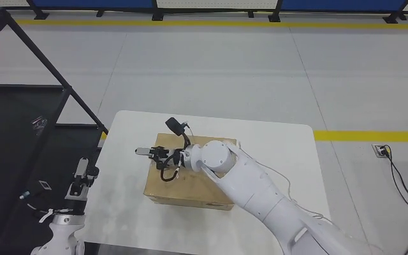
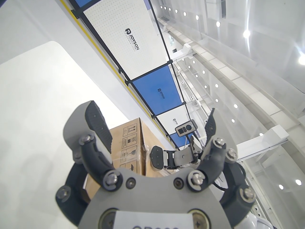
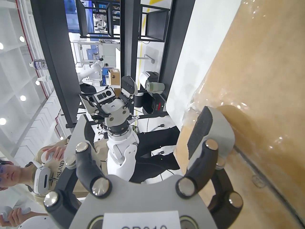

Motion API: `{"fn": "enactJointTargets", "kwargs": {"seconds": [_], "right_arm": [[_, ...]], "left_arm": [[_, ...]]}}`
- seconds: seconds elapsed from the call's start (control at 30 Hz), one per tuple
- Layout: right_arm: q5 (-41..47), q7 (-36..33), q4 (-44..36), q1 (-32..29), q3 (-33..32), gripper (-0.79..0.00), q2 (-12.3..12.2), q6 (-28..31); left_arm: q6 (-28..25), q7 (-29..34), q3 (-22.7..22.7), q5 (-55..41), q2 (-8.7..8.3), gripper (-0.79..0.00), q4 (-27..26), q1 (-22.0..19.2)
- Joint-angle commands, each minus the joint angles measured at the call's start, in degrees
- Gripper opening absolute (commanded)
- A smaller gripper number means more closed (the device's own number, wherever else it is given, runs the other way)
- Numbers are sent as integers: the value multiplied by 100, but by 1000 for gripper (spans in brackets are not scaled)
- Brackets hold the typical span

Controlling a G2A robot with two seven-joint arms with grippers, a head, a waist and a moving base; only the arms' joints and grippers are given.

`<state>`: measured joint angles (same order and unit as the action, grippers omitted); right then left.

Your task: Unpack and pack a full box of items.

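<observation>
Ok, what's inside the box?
The contents are hidden: the box is shut and taped over. The open right gripper is at its top edge, one finger against the cardboard.

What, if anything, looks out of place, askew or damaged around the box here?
Nothing is spilled or visibly damaged. The cardboard box sits closed and flat on the white table. The one untidy detail is the clear tape near the box's edge, which looks wrinkled and bubbled rather than smooth.
</observation>
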<state>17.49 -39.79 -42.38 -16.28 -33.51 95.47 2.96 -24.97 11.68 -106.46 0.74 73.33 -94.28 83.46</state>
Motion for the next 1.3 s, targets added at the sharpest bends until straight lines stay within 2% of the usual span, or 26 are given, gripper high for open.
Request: {"fn": "enactJointTargets", "kwargs": {"seconds": [0.0, 0.17, 0.3, 0.53, 0.8, 0.97, 1.07, 1.27], "right_arm": [[-155, -22, -110, -48, -118, 0, -84, -66], [-452, -208, -551, -349, -551, 0, -378, -148], [-845, -294, -1279, -834, -1086, 0, -718, -244], [-1681, -330, -3312, -2238, -2451, 0, -1349, -596], [-2247, -479, -4976, -3652, -3973, 0, -1781, -355], [-2181, -872, -5290, -4037, -4469, 0, -1908, -545], [-2378, -1197, -5188, -4014, -4475, 0, -1960, -730], [-2748, -1268, -4941, -3908, -4428, 0, -2022, -1113]], "left_arm": [[14, -4, 33, 25, -2, 0, -8, -8], [33, -16, 109, 80, -6, 0, -33, -25], [65, -29, 174, 160, -10, 0, -52, -48], [129, -35, 329, 331, -16, 0, -111, -81], [180, -75, 460, 457, -21, 0, -161, -98], [202, -89, 502, 479, -27, 0, -137, -135], [217, -112, 540, 493, -28, 0, -117, -162], [251, -142, 580, 507, -36, 0, -106, -199]]}}
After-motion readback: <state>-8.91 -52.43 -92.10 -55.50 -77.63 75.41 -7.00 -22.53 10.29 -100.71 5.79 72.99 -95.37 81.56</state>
